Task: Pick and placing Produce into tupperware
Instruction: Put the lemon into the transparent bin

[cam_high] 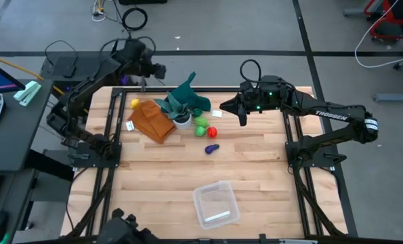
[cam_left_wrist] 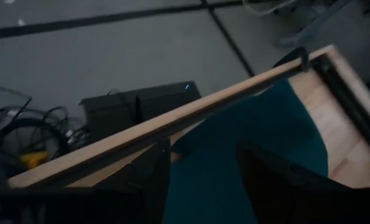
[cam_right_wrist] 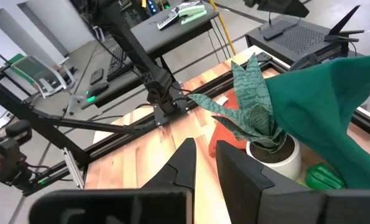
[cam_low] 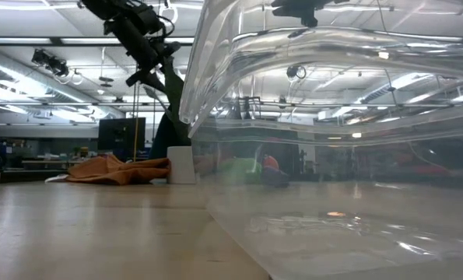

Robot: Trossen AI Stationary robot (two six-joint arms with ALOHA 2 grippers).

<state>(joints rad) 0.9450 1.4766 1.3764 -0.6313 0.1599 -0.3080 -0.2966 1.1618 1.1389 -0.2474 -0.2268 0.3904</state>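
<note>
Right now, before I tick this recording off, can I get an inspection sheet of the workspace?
Surface: wooden table, bare boards around the items.
Job's things: clear tupperware at the near edge, nothing inside; yellow piece, green pieces, red piece and purple piece loose near the far side.
Clutter: orange-brown cloth, white pot with teal leaves, teal cloth.
Grippers: left pincer raised over the far edge, fingers apart, holding nothing; right pincer shut, holding nothing, beside the pot.
Cables: black coil and white cable on the floor.
Surroundings: side desk at left.
</note>
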